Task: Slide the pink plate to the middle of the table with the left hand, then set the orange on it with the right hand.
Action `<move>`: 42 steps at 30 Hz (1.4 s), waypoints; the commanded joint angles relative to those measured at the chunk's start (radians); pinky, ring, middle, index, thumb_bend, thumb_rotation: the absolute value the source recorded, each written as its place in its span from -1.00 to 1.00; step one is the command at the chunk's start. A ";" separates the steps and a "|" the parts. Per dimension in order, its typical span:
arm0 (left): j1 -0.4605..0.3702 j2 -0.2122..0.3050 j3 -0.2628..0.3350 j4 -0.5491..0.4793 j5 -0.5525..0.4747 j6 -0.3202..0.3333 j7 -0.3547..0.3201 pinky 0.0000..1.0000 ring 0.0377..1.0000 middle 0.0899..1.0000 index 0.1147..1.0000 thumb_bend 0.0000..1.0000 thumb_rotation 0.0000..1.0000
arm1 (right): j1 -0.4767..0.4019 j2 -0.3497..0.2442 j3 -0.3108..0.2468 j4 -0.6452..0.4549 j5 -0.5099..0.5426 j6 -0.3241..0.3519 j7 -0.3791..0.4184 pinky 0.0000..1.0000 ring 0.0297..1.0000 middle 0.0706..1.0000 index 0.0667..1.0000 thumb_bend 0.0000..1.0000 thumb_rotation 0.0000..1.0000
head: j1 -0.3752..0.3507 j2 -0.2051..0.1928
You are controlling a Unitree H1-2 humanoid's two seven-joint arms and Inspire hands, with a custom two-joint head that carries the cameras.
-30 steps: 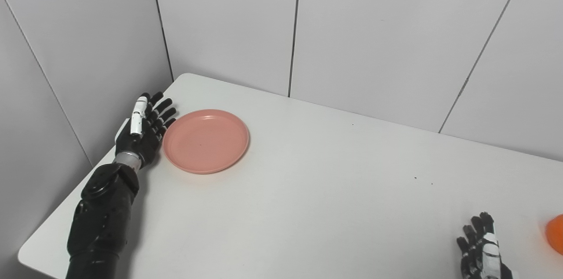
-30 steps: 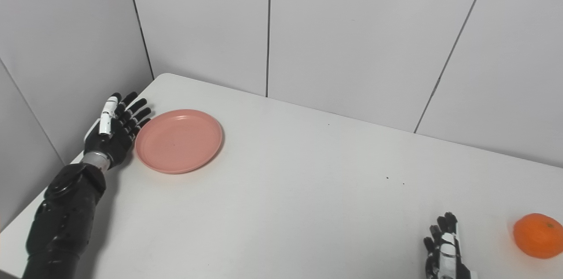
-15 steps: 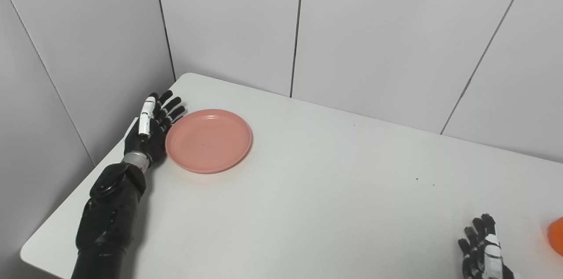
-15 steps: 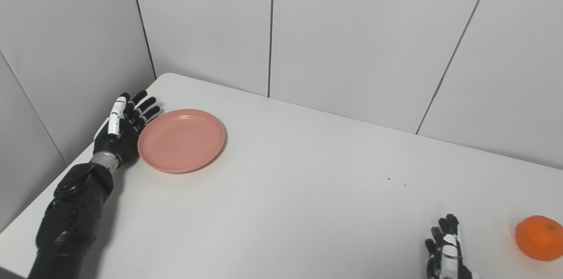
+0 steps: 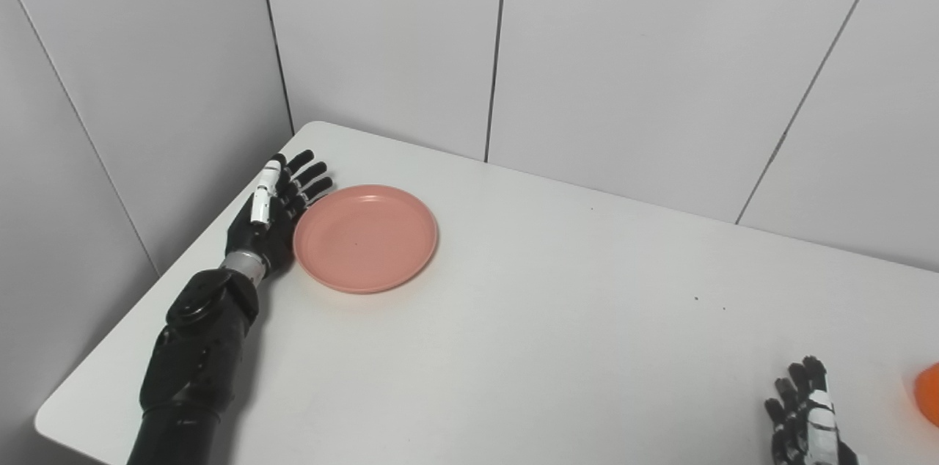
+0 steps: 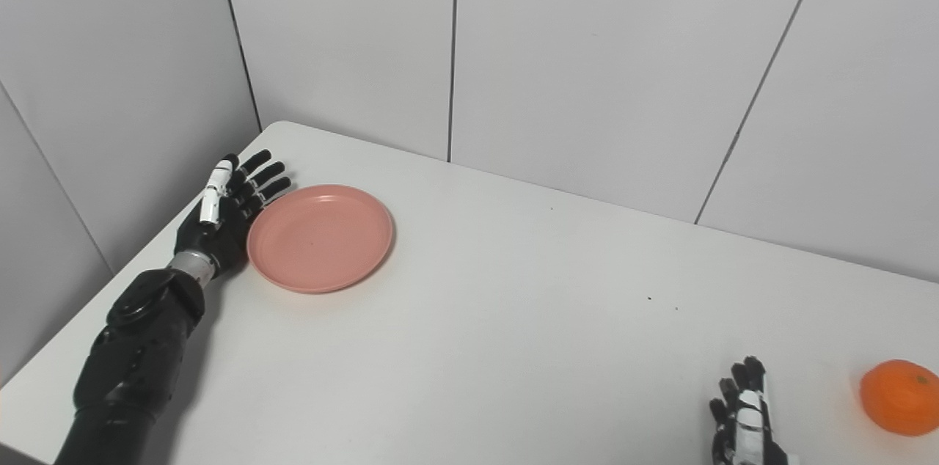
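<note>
The pink plate point(image 5: 365, 238) lies flat on the white table point(image 5: 528, 318) at the far left. My left hand point(image 5: 275, 219) is open, fingers straight, its edge against the plate's left rim; it also shows in the right eye view point(image 6: 224, 219). The orange point(image 6: 899, 397) sits at the near right, cut off by the frame edge in the left eye view point(image 5: 928, 392). My right hand point(image 6: 742, 417) is open and empty at the bottom edge, left of the orange and apart from it.
Grey panelled walls point(image 5: 623, 47) close the table's far side and left side. The table's rounded near-left corner point(image 5: 51, 417) is close to my left forearm.
My left hand has moved right with the pink plate sliding ahead of it, a short way toward the table's middle. The right hand and the orange have stayed put.
</note>
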 commanded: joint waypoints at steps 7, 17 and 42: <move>-0.020 -0.012 -0.031 -0.031 -0.005 0.032 -0.013 0.71 0.74 0.75 0.71 -0.28 1.00 | -0.014 0.000 0.003 -0.032 -0.009 -0.011 0.007 1.00 1.00 1.00 1.00 -0.72 1.00 | -0.005 0.007; -0.038 -0.048 -0.040 -0.049 0.007 0.043 0.023 0.69 0.72 0.72 0.67 -0.26 1.00 | -0.014 0.006 0.003 -0.039 -0.017 -0.009 0.002 1.00 1.00 1.00 1.00 -0.72 1.00 | -0.012 0.014; -0.054 -0.148 -0.099 -0.135 0.029 0.095 0.063 0.70 0.72 0.72 0.67 -0.32 1.00 | -0.016 0.017 0.003 -0.030 -0.033 -0.021 0.000 1.00 0.99 1.00 1.00 -0.67 1.00 | -0.040 0.038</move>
